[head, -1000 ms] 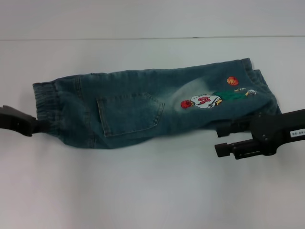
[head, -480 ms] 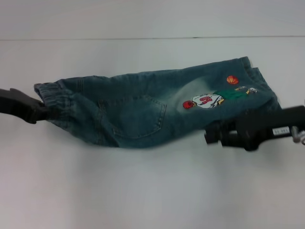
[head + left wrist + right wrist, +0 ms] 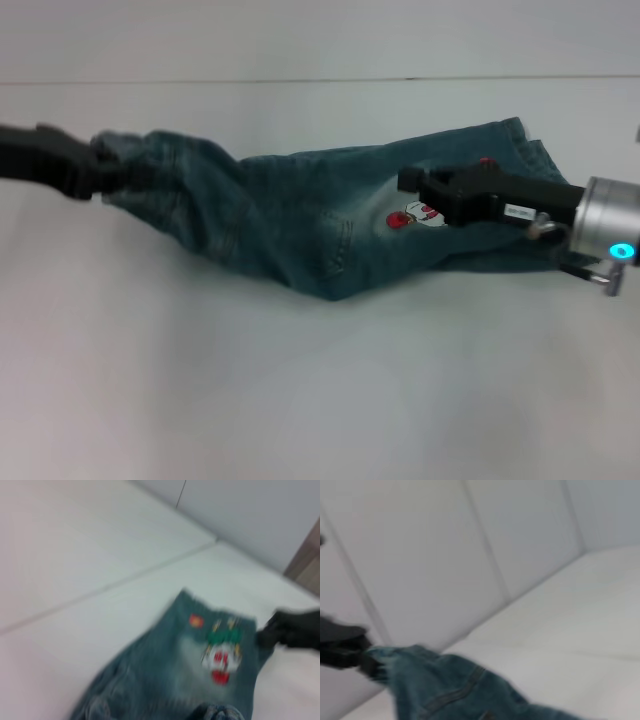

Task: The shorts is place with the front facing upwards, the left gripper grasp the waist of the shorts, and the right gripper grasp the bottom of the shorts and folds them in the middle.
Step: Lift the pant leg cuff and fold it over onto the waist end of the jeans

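The faded denim shorts (image 3: 290, 220) lie stretched across the white table, with the leg hems (image 3: 520, 135) at the right. My all-black left gripper (image 3: 95, 172) is shut on the gathered waist (image 3: 125, 155) and holds that end raised at the far left. The right wrist view shows it (image 3: 365, 657) clamped on the denim (image 3: 450, 690). My right gripper (image 3: 408, 181), with its silver wrist and cyan light (image 3: 622, 251), reaches over the hem half and partly covers the cartoon embroidery (image 3: 415, 215). The left wrist view shows the embroidery (image 3: 220, 652) with the right gripper (image 3: 265, 632) beside it.
The white table (image 3: 300, 400) carries on past a seam (image 3: 300, 80), with a pale wall behind. A brownish panel (image 3: 306, 562) stands at the edge of the left wrist view.
My left gripper has lifted the waist up and back, so the left half of the shorts bunches and rises. My right gripper has moved from the near edge to over the embroidery.
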You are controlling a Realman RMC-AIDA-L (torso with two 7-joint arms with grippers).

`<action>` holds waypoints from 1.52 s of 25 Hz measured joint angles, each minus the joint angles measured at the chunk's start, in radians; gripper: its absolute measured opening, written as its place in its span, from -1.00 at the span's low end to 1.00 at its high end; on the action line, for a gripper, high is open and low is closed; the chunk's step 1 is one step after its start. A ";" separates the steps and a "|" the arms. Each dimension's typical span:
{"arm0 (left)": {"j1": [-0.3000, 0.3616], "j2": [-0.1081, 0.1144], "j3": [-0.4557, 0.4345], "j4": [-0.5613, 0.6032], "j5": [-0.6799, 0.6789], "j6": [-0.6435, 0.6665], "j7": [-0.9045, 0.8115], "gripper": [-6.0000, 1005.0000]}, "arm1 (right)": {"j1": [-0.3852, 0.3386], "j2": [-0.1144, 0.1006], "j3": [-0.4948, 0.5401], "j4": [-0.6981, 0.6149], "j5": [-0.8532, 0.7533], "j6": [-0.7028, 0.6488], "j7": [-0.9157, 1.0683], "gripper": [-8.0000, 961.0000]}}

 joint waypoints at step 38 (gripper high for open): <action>-0.175 0.025 0.028 -0.141 -0.191 0.003 -0.008 -0.92 | 0.338 0.031 0.343 0.707 -0.148 0.463 -0.663 -0.99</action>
